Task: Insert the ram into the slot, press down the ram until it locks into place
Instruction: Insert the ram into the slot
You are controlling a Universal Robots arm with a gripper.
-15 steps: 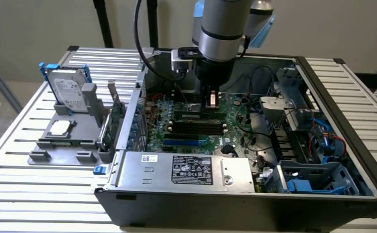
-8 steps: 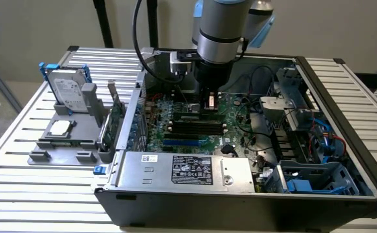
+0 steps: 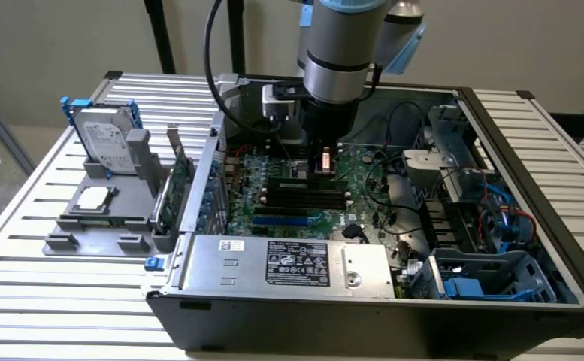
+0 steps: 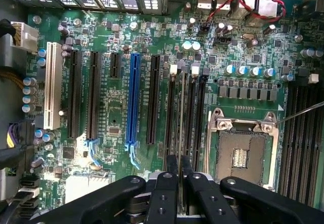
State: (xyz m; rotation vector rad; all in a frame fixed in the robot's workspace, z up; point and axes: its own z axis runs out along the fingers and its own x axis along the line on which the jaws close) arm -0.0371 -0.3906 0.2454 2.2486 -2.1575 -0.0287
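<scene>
Fingers of my gripper (image 4: 179,164) are pinched narrow on the ram (image 4: 180,107), which stands on edge in a black slot (image 4: 184,133) just beside the silver processor socket (image 4: 242,153), between it and the blue slot (image 4: 133,102).

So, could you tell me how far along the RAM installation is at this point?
Done: the ram is gripped edge-on by the end effector. In hand: it stands lined up along a black memory slot, beside the empty processor socket. Left: whether it is seated or the slot's white end clips have latched cannot be told, so pressing it down until locked remains unconfirmed.
</scene>
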